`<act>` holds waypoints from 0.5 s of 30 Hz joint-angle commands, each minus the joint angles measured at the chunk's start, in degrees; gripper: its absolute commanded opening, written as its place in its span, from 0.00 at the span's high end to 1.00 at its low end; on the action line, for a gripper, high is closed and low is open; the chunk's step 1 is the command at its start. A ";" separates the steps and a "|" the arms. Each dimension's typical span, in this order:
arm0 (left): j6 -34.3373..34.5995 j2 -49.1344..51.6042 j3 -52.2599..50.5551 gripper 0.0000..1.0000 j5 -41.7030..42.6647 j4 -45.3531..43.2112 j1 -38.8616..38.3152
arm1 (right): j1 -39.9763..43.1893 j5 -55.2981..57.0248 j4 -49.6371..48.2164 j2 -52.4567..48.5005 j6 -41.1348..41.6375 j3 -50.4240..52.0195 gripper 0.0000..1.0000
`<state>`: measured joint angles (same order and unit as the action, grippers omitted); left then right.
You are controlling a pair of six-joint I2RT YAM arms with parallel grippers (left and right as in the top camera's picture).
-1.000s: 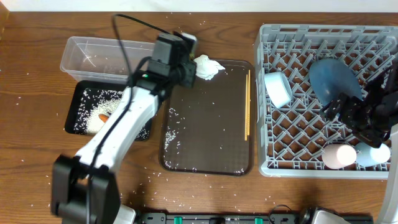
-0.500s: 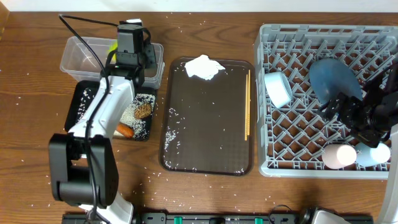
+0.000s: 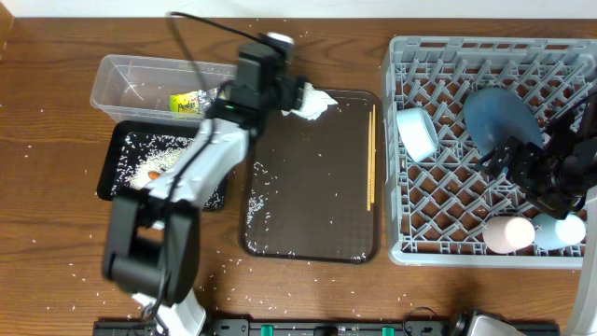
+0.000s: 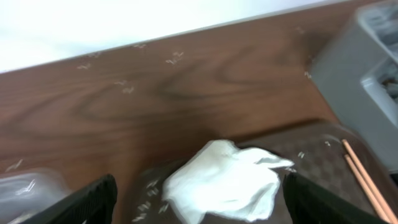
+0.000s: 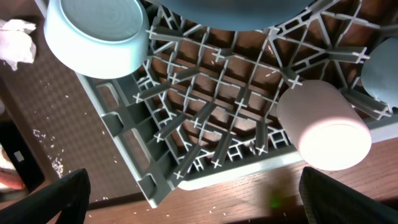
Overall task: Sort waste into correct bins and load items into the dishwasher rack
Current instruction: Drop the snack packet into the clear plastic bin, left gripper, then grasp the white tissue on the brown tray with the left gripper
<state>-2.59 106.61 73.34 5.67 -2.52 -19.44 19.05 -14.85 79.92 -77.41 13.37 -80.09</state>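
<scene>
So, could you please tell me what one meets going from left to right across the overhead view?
clear tub → white crumpled paper → chopsticks → white bowl → pink cup → light blue cup

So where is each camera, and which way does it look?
Overhead: above the table, looking straight down; left gripper and right gripper both show.
Left wrist: on the left arm, facing the white crumpled paper; its fingers show.
Right wrist: on the right arm, facing the dishwasher rack and white bowl; its fingers show.
Shared: overhead and left wrist both see the paper.
</scene>
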 commanded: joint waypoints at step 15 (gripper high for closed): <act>-5.73 16.15 0.28 0.25 1.31 -7.28 -2.40 | 0.37 0.02 0.24 0.15 -0.57 -0.46 0.01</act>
<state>-7.49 122.19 73.32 6.13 -9.30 -21.56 19.07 -14.85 79.92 -77.41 13.37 -80.09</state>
